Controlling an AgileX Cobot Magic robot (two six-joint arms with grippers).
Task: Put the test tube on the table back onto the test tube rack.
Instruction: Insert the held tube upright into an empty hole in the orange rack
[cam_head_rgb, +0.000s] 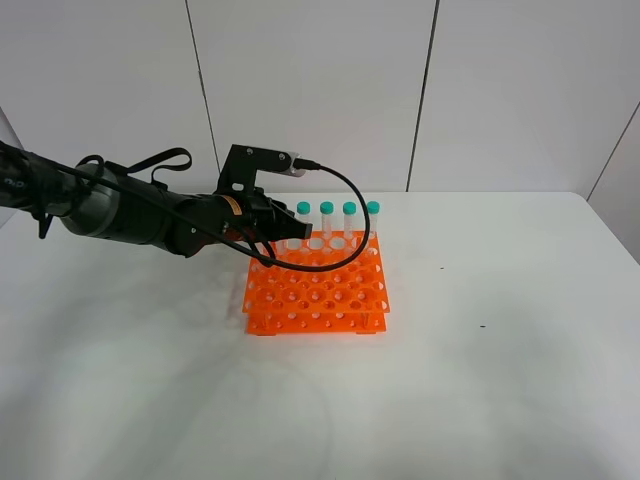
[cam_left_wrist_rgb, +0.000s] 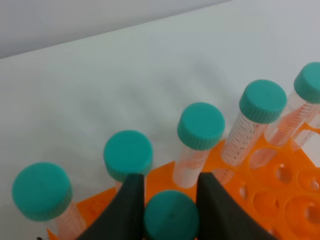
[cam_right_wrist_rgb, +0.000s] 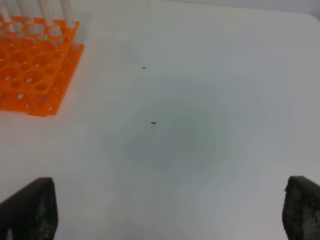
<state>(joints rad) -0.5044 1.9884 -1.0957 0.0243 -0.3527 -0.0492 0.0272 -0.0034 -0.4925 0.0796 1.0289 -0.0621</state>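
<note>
the left hand (cam_left_wrist_rgb: 171, 200) is pinching the test tube (cam_left_wrist_rgb: 171, 217) just under its teal cap, one dark finger (cam_left_wrist_rgb: 125, 210) on each side. the tube is standing upright, its long axis vertical, the cap pointing up to the wrist camera and the tip pointing down into the test tube rack (cam_head_rgb: 316, 285); the tip itself is hidden. in the high view this hand (cam_head_rgb: 268, 232) is hanging over the far left corner of the orange rack, and the arm is reaching in from the left edge of the tabletop (cam_head_rgb: 520, 380). along the far edge of the rack a row of other teal-capped tubes (cam_head_rgb: 337, 224) is standing upright in the holes, and the held tube is sitting just beside this row, one step nearer to the camera. the rack is resting near the middle of the tabletop. the right hand (cam_right_wrist_rgb: 170, 210) is spread wide and is hovering over bare tabletop, well apart from the rack, holding nothing.
</note>
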